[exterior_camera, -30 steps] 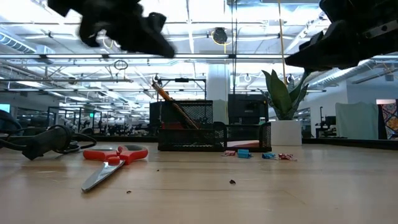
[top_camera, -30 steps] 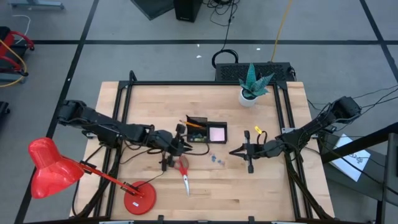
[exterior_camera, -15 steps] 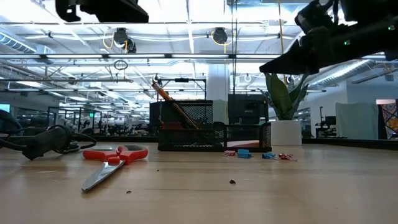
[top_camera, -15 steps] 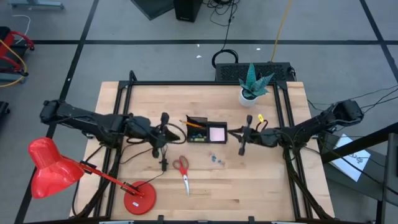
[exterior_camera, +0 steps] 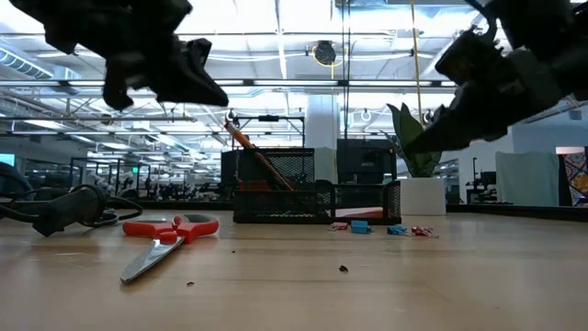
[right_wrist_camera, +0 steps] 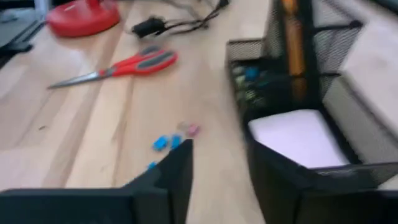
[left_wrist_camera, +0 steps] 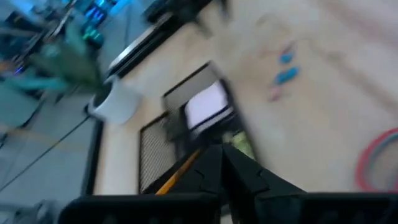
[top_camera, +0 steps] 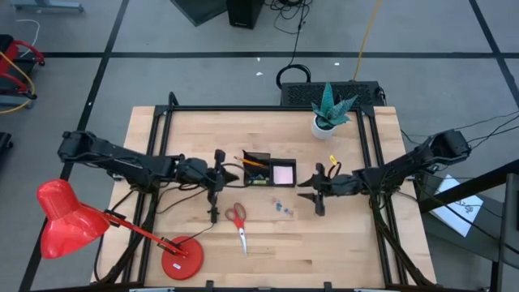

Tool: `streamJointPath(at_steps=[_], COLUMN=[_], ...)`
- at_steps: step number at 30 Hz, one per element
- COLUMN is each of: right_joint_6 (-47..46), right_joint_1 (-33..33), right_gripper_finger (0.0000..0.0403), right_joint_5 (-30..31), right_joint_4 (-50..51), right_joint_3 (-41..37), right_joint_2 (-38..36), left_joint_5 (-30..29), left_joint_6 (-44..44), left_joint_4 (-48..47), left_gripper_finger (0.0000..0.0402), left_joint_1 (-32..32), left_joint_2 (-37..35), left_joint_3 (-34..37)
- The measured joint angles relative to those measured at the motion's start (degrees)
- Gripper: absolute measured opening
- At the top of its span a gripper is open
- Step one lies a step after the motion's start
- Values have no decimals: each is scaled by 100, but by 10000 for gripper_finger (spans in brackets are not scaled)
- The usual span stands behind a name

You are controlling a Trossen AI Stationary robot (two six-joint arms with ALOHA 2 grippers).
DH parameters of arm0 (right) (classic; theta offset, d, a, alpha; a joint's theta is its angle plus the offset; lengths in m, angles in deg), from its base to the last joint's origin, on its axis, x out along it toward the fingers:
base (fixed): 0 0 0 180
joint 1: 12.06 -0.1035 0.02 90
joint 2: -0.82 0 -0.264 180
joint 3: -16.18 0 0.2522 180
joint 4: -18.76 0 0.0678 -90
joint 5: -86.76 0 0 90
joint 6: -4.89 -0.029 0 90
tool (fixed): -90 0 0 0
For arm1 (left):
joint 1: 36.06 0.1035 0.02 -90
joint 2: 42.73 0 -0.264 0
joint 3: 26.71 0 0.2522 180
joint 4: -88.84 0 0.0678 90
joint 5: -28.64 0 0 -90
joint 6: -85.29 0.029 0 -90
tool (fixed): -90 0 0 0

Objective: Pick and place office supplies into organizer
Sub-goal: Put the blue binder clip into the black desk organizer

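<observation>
Step in hand, my judgement: between picks.

Left gripper [top_camera: 217, 156] beside organizer [top_camera: 270, 172], fingers closed, hold nothing.

Right gripper [top_camera: 318, 180] on other side, fingers partly apart, empty.

Scissors [top_camera: 238, 222], blue clips [top_camera: 281, 207] lie on tabletop [top_camera: 349, 251], outside organizer.

Next: descend on clips or scissors, fingers wider.

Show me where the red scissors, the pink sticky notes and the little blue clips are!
red scissors [top_camera: 237, 217], high view, on the red handles.
pink sticky notes [top_camera: 283, 174], high view, middle of the pad inside the organizer.
little blue clips [right_wrist_camera: 165, 142], right wrist view, on one clip.
</observation>
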Motion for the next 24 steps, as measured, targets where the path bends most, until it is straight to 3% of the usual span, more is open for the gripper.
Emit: streamJointPath(at_steps=[3,8,19,24], right_joint_6=[124,74,-106,86], right_joint_1=[-124,-344,-251,-228], right_gripper_finger=[184,214,216,216], right_joint_5=[-523,-590,-717,-730], right_joint_4=[-86,-84,-331,194], right_joint_3=[31,197,676,1383], right_joint_2=[211,751,1774,2045], left_joint_5=[-224,-145,-68,50], left_joint_6=[-62,-107,-627,-818], left_joint_4=[49,222,229,241], left_gripper_finger=[40,60,47,40], left_joint_1=[135,400,630,630], left_joint_2=[26,24,24,24], left_joint_3=[2,0,0,-2])
